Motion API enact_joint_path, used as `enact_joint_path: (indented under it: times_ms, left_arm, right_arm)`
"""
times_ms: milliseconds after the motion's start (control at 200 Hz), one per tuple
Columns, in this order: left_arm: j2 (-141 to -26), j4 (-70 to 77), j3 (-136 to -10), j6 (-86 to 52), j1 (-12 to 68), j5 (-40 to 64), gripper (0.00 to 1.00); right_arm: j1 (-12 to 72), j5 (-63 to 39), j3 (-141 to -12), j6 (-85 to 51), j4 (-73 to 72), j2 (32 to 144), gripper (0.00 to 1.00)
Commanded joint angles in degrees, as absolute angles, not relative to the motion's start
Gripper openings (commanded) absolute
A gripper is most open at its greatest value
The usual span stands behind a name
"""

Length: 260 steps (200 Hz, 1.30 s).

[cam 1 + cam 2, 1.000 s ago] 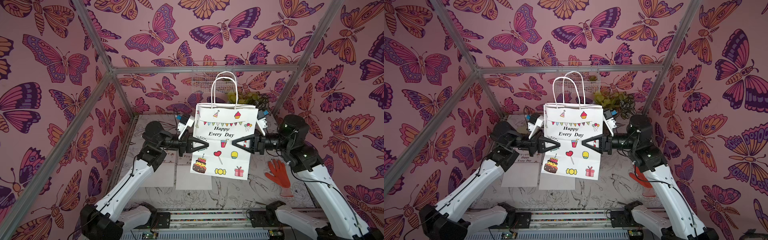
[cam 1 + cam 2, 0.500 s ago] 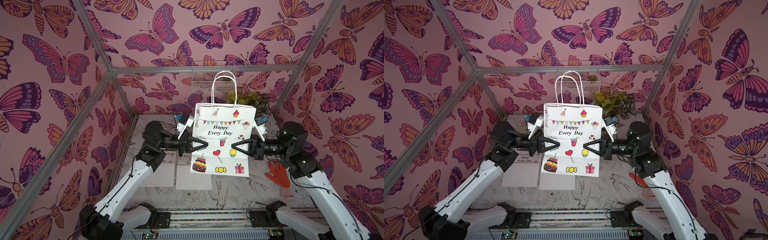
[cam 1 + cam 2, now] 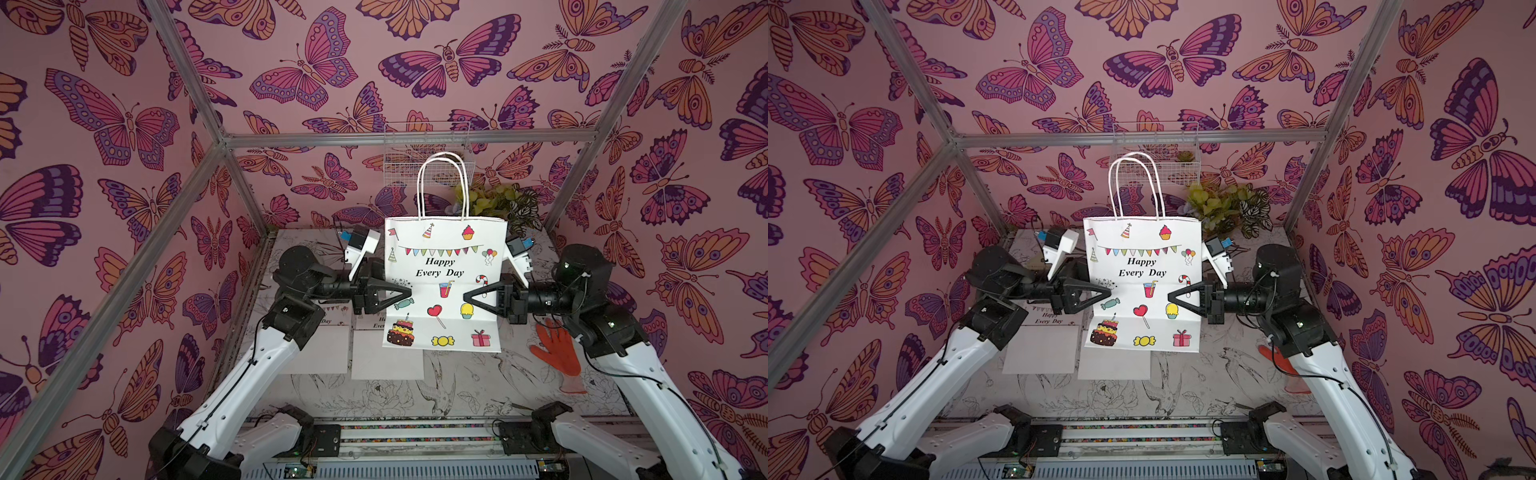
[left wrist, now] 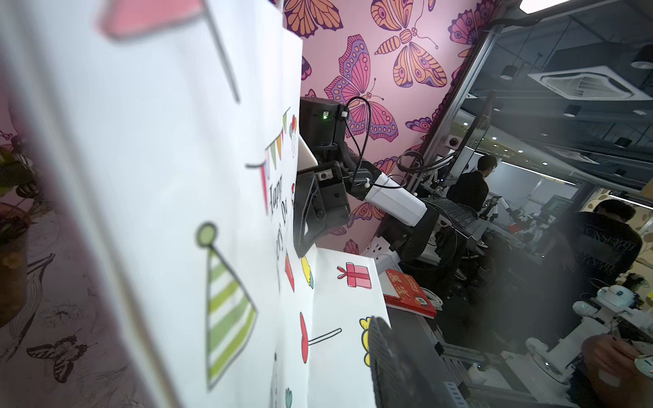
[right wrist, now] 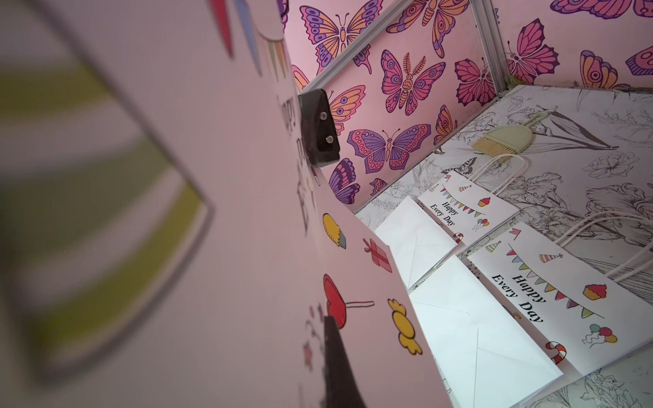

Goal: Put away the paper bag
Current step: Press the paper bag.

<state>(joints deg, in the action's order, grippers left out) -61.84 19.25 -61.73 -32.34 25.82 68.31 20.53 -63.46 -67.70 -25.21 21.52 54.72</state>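
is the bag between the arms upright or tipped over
Upright. The paper bag is off the table, handles pointing straight up, printed text level; the right claw pinches its side.

White arms (image 3: 257, 365), black joints (image 3: 297, 266), thin black cables (image 3: 254, 340), pointed black grippers (image 3: 409, 292) (image 3: 464, 297).

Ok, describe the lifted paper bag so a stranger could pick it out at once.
Look above the middle of the flower-sketched table. There the paper bag stands upright in mid-air, rope handles up, the left gripper and right gripper at its side edges. Its twins, the folded bags, lie flat; only this one is raised.
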Motion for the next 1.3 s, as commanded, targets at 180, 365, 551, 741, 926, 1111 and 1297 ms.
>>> enact_joint_path:
  times_ms: [180,365,551,741,926,1111,1297]
  left_arm:
    - [-53.91,20.53,-59.07,-27.55,25.25,57.75,0.37]
    - [-54.61,20.71,-59.15,-27.92,25.15,57.44,0.17]
    - [-55.78,20.74,-59.48,-28.54,25.12,58.75,0.25]
    - [-56.51,18.99,-59.88,-27.50,25.05,59.06,0.08]
    - [-56.27,18.20,-59.66,-26.63,24.96,57.76,0.11]
    - [-56.60,18.19,-59.66,-26.64,24.96,57.27,0.57]
    - [-56.53,18.45,-59.55,-26.72,24.96,55.07,0.67]
  right_arm:
    - [21.10,-64.46,-68.82,-20.64,27.79,52.75,0.00]
    - [21.44,-65.04,-68.64,-20.74,27.84,52.91,0.00]
    - [21.87,-64.79,-68.55,-20.73,27.88,52.91,0.00]
    - [21.88,-64.44,-68.38,-20.15,28.03,53.18,0.00]
    - [21.88,-64.24,-68.03,-19.62,28.64,53.44,0.00]
    - [21.87,-64.03,-67.85,-19.31,29.24,53.61,0.00]
    - [21.88,-63.90,-68.20,-18.42,31.07,53.55,0.00]
